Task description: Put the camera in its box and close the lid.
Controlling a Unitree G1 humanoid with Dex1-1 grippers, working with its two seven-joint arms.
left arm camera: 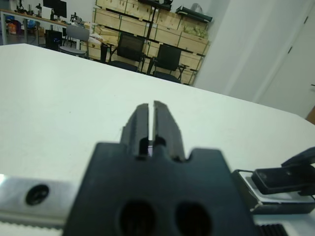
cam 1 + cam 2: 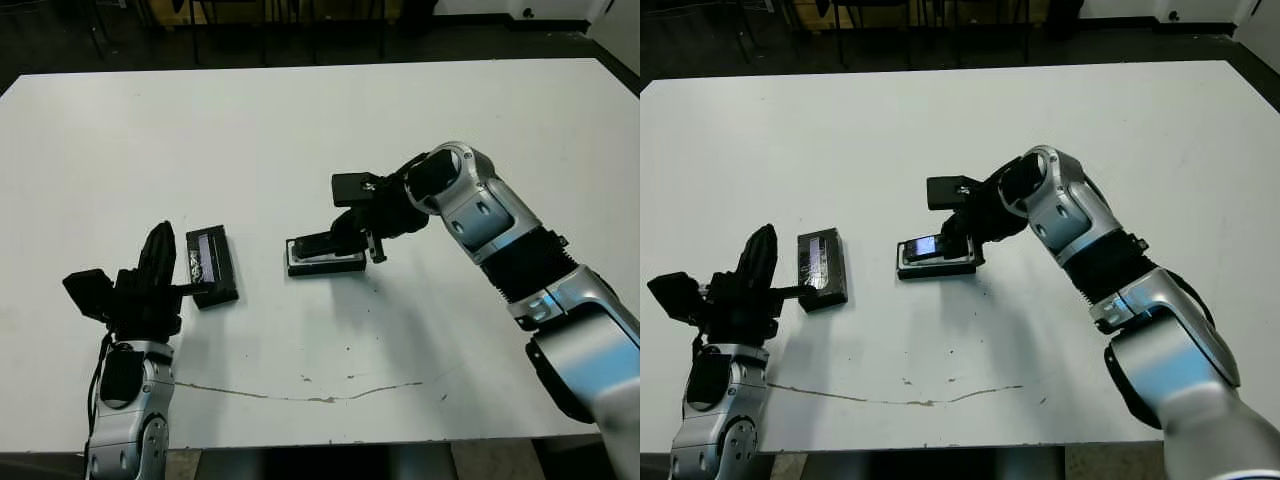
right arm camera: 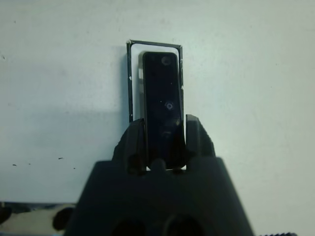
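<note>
White tabletop (image 2: 300,120) seen from above. Near centre, the box (image 3: 130,78), a shallow black tray with white lining, lying flat. Directly over it, the camera (image 3: 162,103), slim and black, lengthwise along the tray and seemingly partly seated, its bluish screen glowing. Right gripper (image 3: 163,140) closed on the near end of the camera, one finger on each long side, reaching in from 3 o'clock. At 9 o'clock of the box, well apart, the lid (image 2: 212,265), black with a pale label panel facing up, lying on the tabletop. Left gripper (image 1: 150,123) just beside the lid at 9 o'clock, fingers pressed together with only a slit between, holding nothing, pointing toward 12 o'clock.

Step in hand, by judgement: seating the camera in the box. Next likely needed: lowering until flat inside the lining, releasing, withdrawing toward 3 o'clock; then fetching the lid and setting it squarely over the tray.
</note>
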